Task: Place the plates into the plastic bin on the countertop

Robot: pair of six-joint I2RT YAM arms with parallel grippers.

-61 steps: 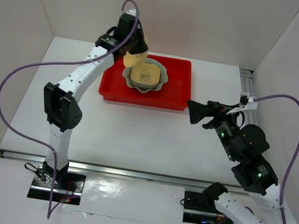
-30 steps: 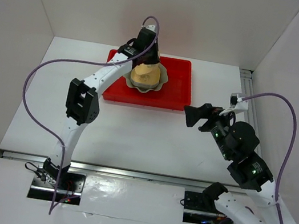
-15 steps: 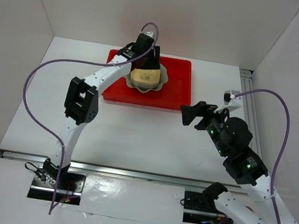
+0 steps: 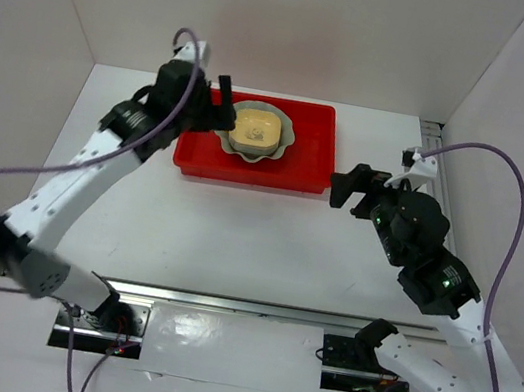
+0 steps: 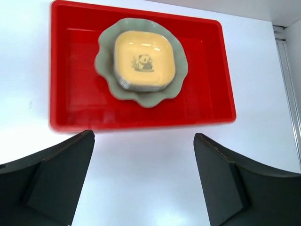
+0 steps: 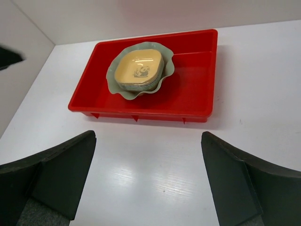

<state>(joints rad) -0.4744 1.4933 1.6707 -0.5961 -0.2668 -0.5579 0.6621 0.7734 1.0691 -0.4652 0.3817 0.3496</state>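
Yellow dish (image 5: 144,59), covered by the left gripper (image 5: 143,141) half a second ago, lies free atop the stack (image 5: 128,86) nested in the pale green dish (image 5: 104,63) inside the red bin (image 5: 207,94). Left gripper hangs back, jaws apart and empty, likely clearing after release; right gripper (image 6: 148,141) waits aside, also spread.
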